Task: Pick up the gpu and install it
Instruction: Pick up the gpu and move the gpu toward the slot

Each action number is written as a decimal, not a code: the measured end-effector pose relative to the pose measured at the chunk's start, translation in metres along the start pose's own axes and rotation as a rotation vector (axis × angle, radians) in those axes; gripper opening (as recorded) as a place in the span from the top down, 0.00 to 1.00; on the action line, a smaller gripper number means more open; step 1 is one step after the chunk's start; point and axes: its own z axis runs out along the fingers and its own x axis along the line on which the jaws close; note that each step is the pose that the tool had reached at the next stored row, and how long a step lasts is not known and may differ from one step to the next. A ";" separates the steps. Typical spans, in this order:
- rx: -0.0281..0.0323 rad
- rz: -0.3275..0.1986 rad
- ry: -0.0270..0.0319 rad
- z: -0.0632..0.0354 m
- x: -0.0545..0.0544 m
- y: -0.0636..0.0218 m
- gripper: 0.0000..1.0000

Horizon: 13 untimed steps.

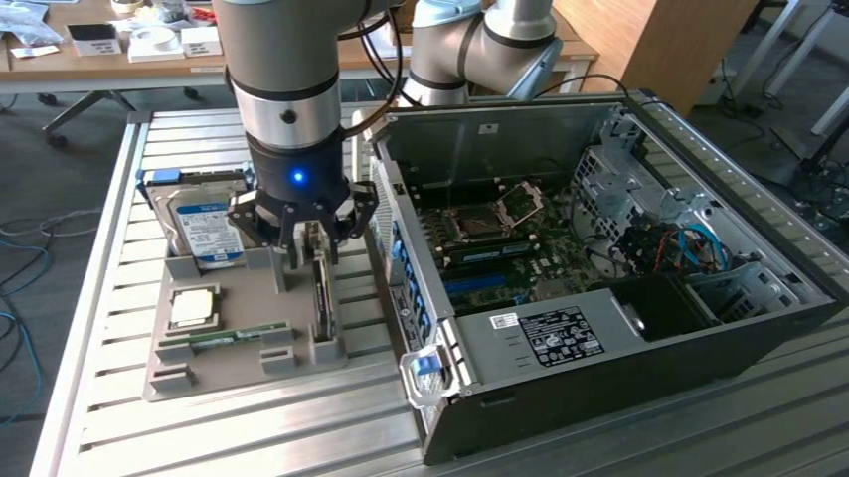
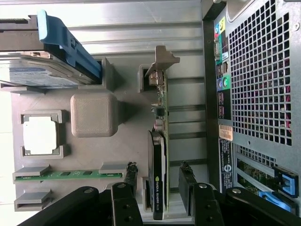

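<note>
The gpu stands on edge in a slot of the grey holder tray. Its black fan faces one way, the green board edge shows behind it, and the silver bracket is at the far end. In the exterior view the gpu sits at the tray's right side, directly under my gripper. My gripper is open. One black finger stands on the fan side and the other on the board side, each with a gap to the card.
The tray also carries a hard drive with a blue-white label, a CPU and a RAM stick. The open computer case lies close on the exterior view's right, motherboard exposed. Everything rests on a slatted metal table.
</note>
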 end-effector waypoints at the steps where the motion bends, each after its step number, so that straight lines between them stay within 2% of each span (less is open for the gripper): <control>1: -0.0002 0.000 -0.0002 0.0001 0.000 0.0000 0.51; 13: -0.0001 0.000 -0.0002 0.0017 0.000 -0.0001 0.51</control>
